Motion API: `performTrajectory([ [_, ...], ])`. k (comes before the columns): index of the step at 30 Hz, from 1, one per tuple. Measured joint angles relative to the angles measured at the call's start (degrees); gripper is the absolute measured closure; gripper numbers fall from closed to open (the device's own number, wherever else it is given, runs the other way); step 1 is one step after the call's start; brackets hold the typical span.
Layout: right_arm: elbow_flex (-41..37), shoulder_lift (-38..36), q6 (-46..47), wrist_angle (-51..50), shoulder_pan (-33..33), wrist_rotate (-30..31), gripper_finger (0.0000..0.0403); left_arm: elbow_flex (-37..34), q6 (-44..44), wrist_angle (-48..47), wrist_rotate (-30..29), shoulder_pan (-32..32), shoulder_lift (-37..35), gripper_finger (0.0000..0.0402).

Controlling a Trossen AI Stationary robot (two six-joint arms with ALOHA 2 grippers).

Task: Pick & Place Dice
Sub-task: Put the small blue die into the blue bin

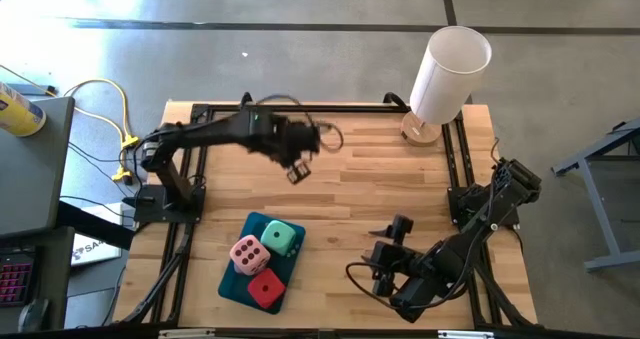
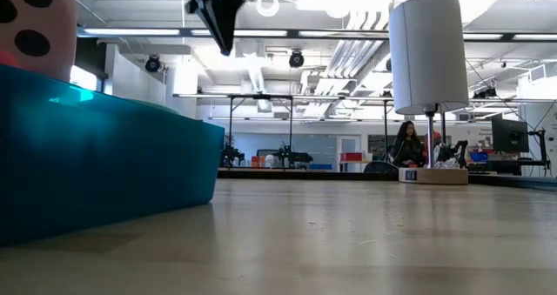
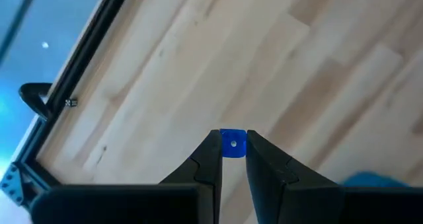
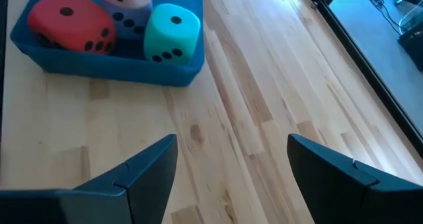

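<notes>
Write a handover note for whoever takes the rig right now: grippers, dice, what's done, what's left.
Left gripper: high above the table's middle, closed on a small blue cube.
Right gripper: open, empty, high over the table to the right of the tray.
Dice: pink die, green die and red die are in the tray; a lilac die shows under the pink one.
Done: all four dice seem placed.
Left: the blue cube is not yet set down; it probably goes in the tray.
</notes>
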Motion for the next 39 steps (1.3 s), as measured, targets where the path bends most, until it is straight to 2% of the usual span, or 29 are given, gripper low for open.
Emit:
performTrajectory([
  [10, 0.00, 0.01, -1.94, 1.94, 1.22, 0.01, 0.0126, -1.91, -11.61, -7.58, -5.77, -18.21, -0.95, 0.0359],
  [17, 0.00, 0.02, -2.88, 2.24, 2.77, 0.15, 0.0126, -7.10, -19.51, -7.31, -4.49, -29.12, -1.14, 0.0359],
  [24, 0.00, 0.02, -2.98, 2.96, 4.35, 0.15, 0.0126, -7.58, -26.60, -6.74, -2.70, -38.75, -1.18, 0.0359],
  [32, 0.00, 0.17, -3.06, 4.81, 4.85, 0.17, 0.0126, -7.61, -25.93, 0.33, -1.20, -45.87, -1.19, 0.0359],
  [39, 0.00, 0.22, -3.41, 6.26, 4.92, 0.01, 0.0126, -9.01, -19.60, 9.78, 1.08, -46.03, -0.99, 0.0359],
])
